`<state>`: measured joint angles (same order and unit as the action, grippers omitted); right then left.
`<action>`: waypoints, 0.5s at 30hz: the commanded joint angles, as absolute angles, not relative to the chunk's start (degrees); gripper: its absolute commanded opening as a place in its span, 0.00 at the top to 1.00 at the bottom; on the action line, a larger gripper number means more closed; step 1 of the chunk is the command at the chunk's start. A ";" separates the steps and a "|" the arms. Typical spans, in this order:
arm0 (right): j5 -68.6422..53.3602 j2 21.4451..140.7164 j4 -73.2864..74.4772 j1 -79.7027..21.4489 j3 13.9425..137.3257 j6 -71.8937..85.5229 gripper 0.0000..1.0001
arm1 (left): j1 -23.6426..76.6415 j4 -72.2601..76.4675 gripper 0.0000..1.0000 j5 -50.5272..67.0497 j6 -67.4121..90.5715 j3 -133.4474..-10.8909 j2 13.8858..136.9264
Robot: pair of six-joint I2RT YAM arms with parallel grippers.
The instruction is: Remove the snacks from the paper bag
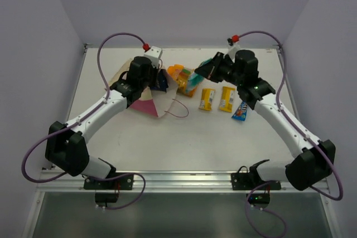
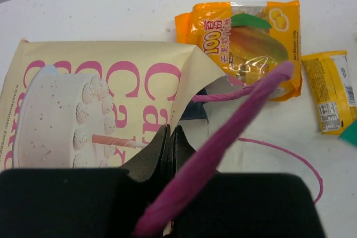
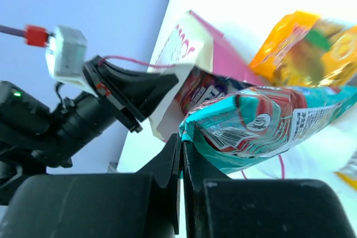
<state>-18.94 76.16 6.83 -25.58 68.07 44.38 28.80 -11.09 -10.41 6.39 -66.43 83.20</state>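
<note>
Right end effector [image 3: 181, 144] pinches the teal packet [image 3: 262, 129] (beside paper bag [image 3: 192, 54]).

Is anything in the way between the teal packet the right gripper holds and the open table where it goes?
Nothing visible does. The right gripper holds the glossy teal packet outside the pink paper bag; the orange-yellow packet lies beside it, with bare white table nearer.

Paper bag [image 1: 149, 101] lying on the table [image 1: 167, 143] left of centre, left end effector [image 2: 170, 143] at its open end, large packet [image 1: 179, 75] just right of the bag, held packet [image 3: 262, 129] in the right end effector [image 3: 181, 154] beside it, first small packet [image 1: 207, 99] and second small packet [image 1: 227, 98] side by side further right, last packet [image 1: 241, 110] rightmost.
</note>
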 commanded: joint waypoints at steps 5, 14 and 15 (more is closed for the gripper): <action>-10.23 72.60 18.89 -20.74 71.11 35.95 0.64 | 28.12 -10.37 1.00 -10.37 2.55 -66.97 81.65; -12.92 78.73 5.67 -30.66 65.30 42.35 0.26 | 28.12 -11.60 1.00 -2.03 -1.67 -66.18 76.82; -14.92 80.49 2.75 -33.11 64.95 46.63 0.26 | 28.12 -11.86 1.00 -1.59 -1.67 -66.36 76.56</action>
